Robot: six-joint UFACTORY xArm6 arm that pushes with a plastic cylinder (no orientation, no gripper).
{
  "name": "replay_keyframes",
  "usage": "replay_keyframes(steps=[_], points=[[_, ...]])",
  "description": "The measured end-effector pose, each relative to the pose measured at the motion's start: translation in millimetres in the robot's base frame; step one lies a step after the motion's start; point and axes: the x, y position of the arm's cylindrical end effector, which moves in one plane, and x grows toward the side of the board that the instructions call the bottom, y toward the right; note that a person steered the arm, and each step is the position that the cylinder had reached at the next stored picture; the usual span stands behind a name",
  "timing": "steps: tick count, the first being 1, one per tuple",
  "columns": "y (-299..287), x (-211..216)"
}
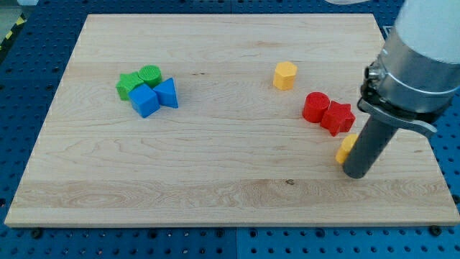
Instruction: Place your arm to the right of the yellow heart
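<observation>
A small yellow block (346,148) lies near the board's right edge, partly hidden by my rod, so its shape is unclear. My tip (357,173) rests on the board just right of and slightly below this block, touching or nearly touching it. A yellow hexagonal block (285,75) sits apart, toward the view's top centre-right. The rod comes down from the arm's body at the view's upper right.
A rounded red block (315,106) and a red star (338,117) touch each other just above the yellow block. At the view's left, a green star (129,85), a green cylinder (150,73), a blue cube (145,101) and a blue triangle (168,93) cluster together. The wooden board (215,187) lies on a blue perforated table.
</observation>
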Motion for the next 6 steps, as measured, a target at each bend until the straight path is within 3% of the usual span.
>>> replay_keyframes(steps=[3,5,6], points=[[104,9],[104,-25],[77,-38]])
